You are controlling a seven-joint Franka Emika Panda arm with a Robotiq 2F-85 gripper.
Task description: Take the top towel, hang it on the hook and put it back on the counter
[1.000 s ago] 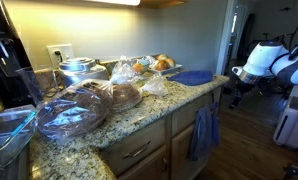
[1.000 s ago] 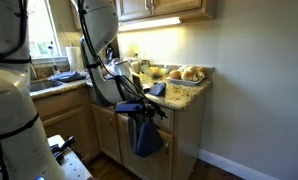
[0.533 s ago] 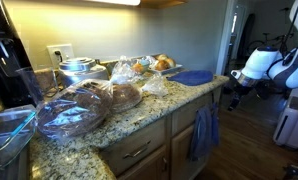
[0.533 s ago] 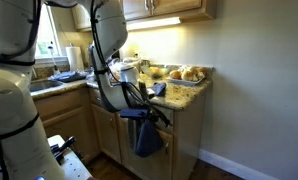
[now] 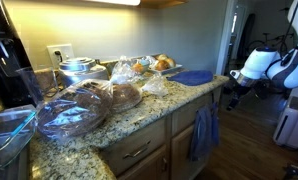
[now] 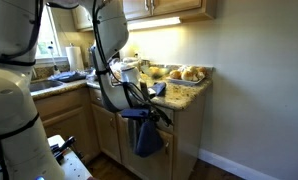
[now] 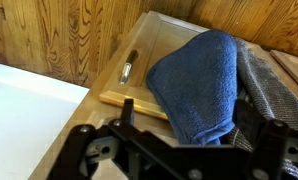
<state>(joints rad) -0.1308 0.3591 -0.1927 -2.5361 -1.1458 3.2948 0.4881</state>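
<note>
The top towel [image 7: 199,85], bright blue, hangs down the front of a wooden cabinet door, with a grey towel [image 7: 277,92] draped beside it. It also shows as the hanging towel [image 5: 202,133] [image 6: 147,135] in both exterior views. My gripper [image 7: 185,125] is open just in front of the towel's upper end, one finger on each side, not gripping it. The gripper [image 5: 233,92] [image 6: 139,110] sits at the end of the counter [image 5: 139,118], well below its surface. The hook itself is hidden.
Another folded blue towel [image 5: 194,77] lies on the counter's end. Bagged bread [image 5: 89,105], pastries [image 5: 154,64] and a metal pot [image 5: 77,68] crowd the counter. A metal handle [image 7: 128,70] is on the cabinet door. A wall [image 6: 249,90] stands beside the cabinet.
The arm's upper links shifted a little in the first half second, then held still. The jaws stayed open and the towel hangs unchanged.
</note>
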